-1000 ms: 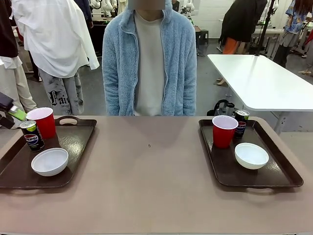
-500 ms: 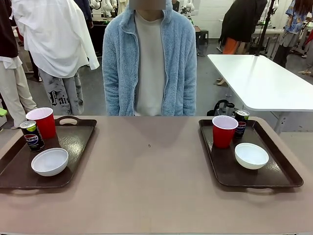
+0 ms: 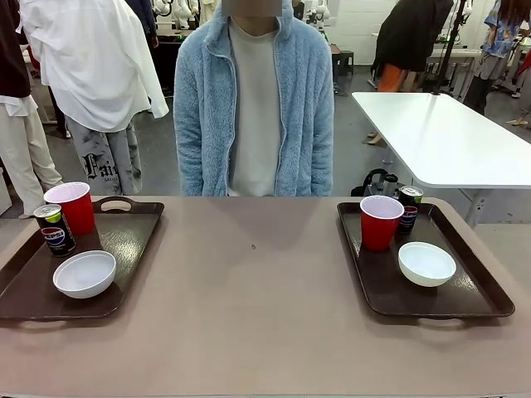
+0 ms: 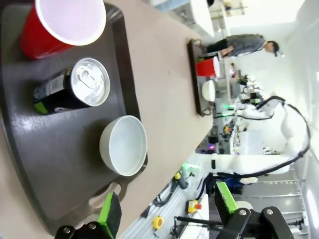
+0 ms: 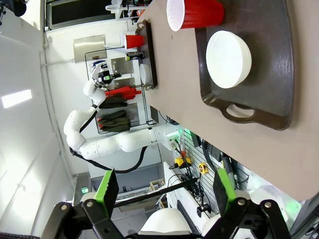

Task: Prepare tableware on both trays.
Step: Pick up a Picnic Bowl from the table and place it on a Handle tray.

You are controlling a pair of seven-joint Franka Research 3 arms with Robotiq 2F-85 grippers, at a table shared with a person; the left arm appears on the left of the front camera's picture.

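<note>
Brown tabletop [image 3: 257, 307] nearest, bare between two trays. Left tray [image 3: 124, 240]: white bowl [image 3: 85, 274] near, Pepsi can [image 3: 55, 230] and red cup [image 3: 73, 207] farther. Right tray [image 3: 465, 290]: bowl [image 3: 426, 264] near, cup [image 3: 380, 221] and can [image 3: 408, 207] beyond. Left gripper [image 4: 164, 209] and right gripper [image 5: 162, 189] both spread wide, holding nothing, raised off the trays. Probably finished; next, likely only retreat. Beyond, a person in blue fleece [image 3: 253, 99], then a busy workshop.

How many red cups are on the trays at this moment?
2. One red cup stands at the far corner of the left tray, behind the can. The other red cup stands at the far end of the right tray, beside its can.
</note>
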